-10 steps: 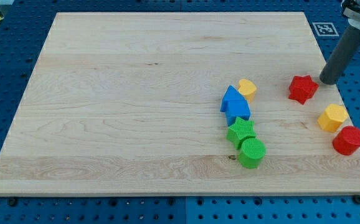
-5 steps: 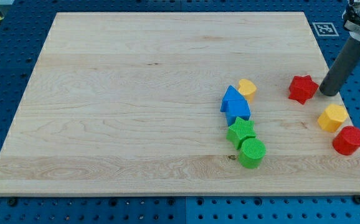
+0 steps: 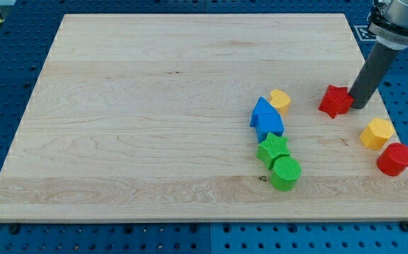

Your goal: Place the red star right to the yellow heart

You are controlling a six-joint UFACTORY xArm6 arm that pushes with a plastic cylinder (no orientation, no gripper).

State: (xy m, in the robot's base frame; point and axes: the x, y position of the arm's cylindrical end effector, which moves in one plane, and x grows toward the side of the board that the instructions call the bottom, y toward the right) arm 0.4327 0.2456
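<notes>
The red star (image 3: 335,101) lies on the wooden board (image 3: 154,120) at the view's right. The yellow heart (image 3: 280,100) lies to its left, with a gap of bare board between them. My tip (image 3: 358,106) is at the red star's right side, touching or almost touching it. The dark rod rises from there toward the view's top right.
A blue block (image 3: 266,118) touches the yellow heart's lower left. Below it sit a green star (image 3: 274,149) and a green cylinder (image 3: 285,173). A yellow hexagon block (image 3: 377,133) and a red cylinder (image 3: 394,159) lie at the view's right edge.
My tip has moved left and slightly down to the red star's right side. The red star has shifted a little left toward the yellow heart.
</notes>
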